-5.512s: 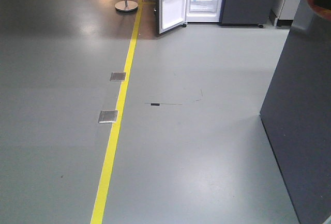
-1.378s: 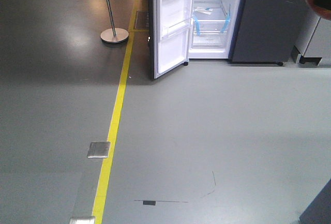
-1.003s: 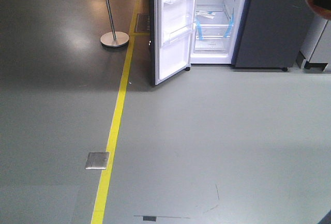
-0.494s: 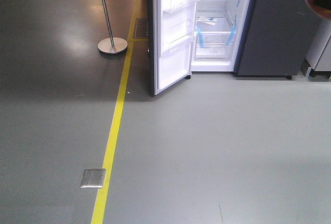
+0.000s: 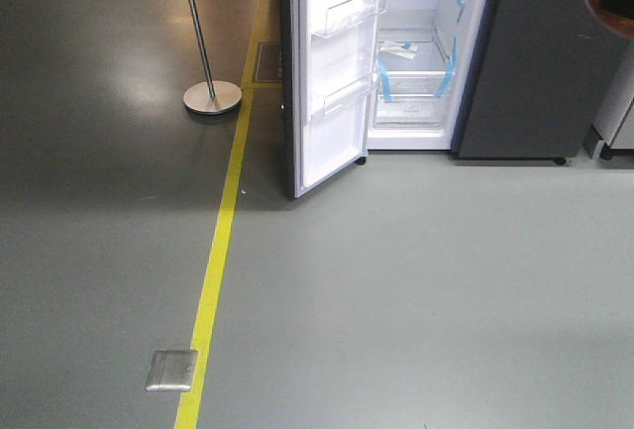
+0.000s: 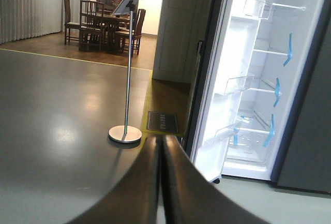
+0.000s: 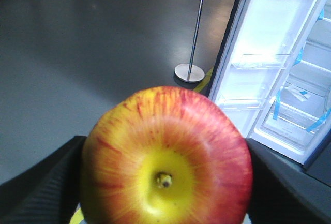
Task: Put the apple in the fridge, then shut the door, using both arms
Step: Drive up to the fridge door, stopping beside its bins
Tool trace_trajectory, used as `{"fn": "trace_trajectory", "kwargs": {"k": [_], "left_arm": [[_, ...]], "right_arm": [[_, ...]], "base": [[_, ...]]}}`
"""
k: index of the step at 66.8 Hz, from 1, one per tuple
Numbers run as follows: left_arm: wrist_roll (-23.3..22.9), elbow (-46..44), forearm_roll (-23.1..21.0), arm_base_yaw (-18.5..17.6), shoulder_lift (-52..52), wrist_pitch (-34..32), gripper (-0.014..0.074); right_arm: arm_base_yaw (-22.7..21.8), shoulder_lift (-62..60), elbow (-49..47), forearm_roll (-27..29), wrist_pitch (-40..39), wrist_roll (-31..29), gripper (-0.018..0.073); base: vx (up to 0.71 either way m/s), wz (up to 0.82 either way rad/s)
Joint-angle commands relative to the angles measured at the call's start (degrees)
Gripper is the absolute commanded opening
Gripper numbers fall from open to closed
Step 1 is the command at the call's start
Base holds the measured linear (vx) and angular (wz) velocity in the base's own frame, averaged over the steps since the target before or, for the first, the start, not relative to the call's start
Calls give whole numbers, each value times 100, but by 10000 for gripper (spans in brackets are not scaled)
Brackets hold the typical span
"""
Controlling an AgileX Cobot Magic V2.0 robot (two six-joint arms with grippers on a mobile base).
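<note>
Red-and-yellow glossy round apple (image 7: 165, 157) fills my right wrist view, stem end toward the lens. It is clamped by the right gripper (image 7: 165, 198), with one black fingers (image 7: 39, 188) pad touching each side. In the front view the apple's edge shows at the top right corner, overlapping the fridge's dark right side.

Left gripper (image 6: 161, 144): jaws pressed together, nothing between them.

Tall dark grey fridge (image 5: 525, 62) ahead, white interior lit, clear bins marked with blue tape strips (image 5: 382, 80). Its narrow door (image 5: 332, 122), white inside with clear plastic shelves, stands swung wide open on the left side.

Left of the door: yellow floor line (image 5: 213, 280), and a chrome pole stand (image 5: 212, 96) on a round base. A square metal floor plate (image 5: 171, 370) touches the line nearer me.
</note>
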Motion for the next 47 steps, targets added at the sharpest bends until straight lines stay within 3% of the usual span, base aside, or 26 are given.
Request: {"fn": "trace_trajectory", "kwargs": {"k": [1,47], "left_arm": [[8,-104,-55,-36,31,-422,-7],[8,-104,-55,-36,31,-422,-7]], "right_arm": [[-14,-64,-136,249,-363,-43,193],[-14,-64,-136,249,-363,-43,193]], "base": [[16,-1],[15,-2]]}}
